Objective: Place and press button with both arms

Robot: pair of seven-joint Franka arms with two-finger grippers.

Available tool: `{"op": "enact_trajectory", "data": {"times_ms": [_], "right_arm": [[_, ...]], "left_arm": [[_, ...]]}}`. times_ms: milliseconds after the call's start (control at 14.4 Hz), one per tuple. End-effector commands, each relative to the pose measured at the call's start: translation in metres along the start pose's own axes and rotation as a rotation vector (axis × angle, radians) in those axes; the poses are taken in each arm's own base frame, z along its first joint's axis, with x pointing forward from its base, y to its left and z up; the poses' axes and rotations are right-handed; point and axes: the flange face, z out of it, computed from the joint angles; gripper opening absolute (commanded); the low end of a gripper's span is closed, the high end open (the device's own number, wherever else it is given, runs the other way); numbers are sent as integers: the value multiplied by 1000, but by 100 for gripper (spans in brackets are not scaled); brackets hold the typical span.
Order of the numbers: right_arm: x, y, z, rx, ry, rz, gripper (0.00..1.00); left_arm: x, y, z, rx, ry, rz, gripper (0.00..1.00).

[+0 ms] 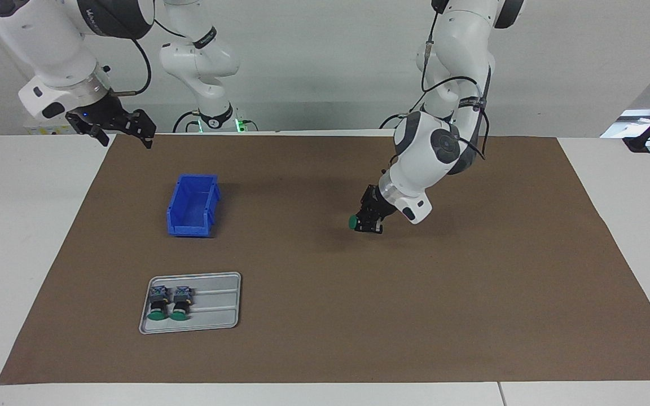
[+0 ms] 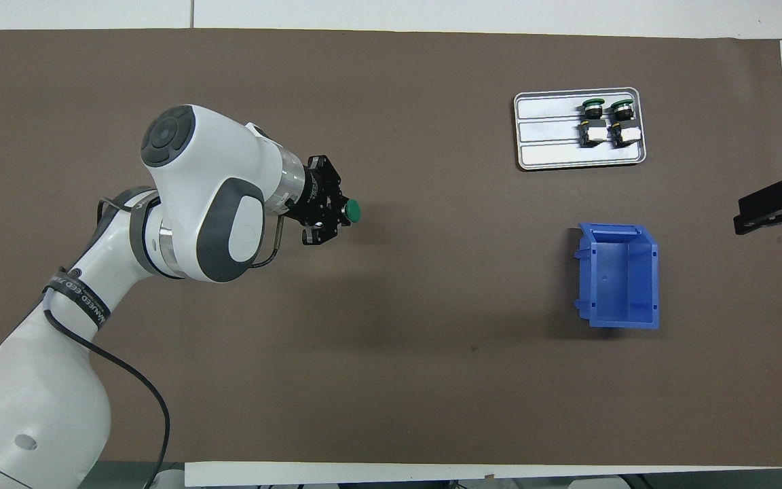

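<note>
Three buttons: one button (image 1: 353,221) is pinched in the left gripper (image 1: 371,221), its green cap pointing sideways toward the right arm's end of the worktop; the two spare buttons (image 1: 168,303) lie side by side in the grey tray (image 1: 218,304).
Held button, place: over the bare brown mat (image 1: 325,316), low above it; it does not touch the mat. Taking that button as the clock's centre in the overhead view, the tray is at about 2 o'clock and the blue bin (image 2: 618,275) at about 4 o'clock, both well apart from it.
Left fingers: closed part-way on the button's black body, with the cap sticking out clear of them.
Right gripper (image 1: 123,128): waiting in the air over the mat's edge at the right arm's end; its fingers are spread and hold nothing.
Risk, tipping: the button is carried on its side, so if it is let go like this it will probably roll or come to rest with the cap sideways, leaving nothing to press down on.
Risk, slipping: the grip sits on a short round body, so a push on the cap from the other arm could twist or slide the button out of the fingers.
Risk, collision: the pressing arm has to cross most of the mat and would meet the left wrist if it comes in low.
</note>
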Motion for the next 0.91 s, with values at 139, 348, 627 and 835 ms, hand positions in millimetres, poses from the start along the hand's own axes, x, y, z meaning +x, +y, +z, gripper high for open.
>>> {"op": "enact_trajectory", "data": {"times_ms": [139,348,627,835], "right_arm": [[-4,2,2,2,8,-12,99],[-4,2,2,2,8,-12,99],[-4,2,2,2,8,-14,99],[-4,2,2,2,8,-14,99]], "left_arm": [[35,-8,-9,-85,-189,-49,2],[59,-7,-4,-105,-290,-24,3],[82,-13,3,-117,-430,45,2],[92,-17,20,-142,-540,25,2]]}}
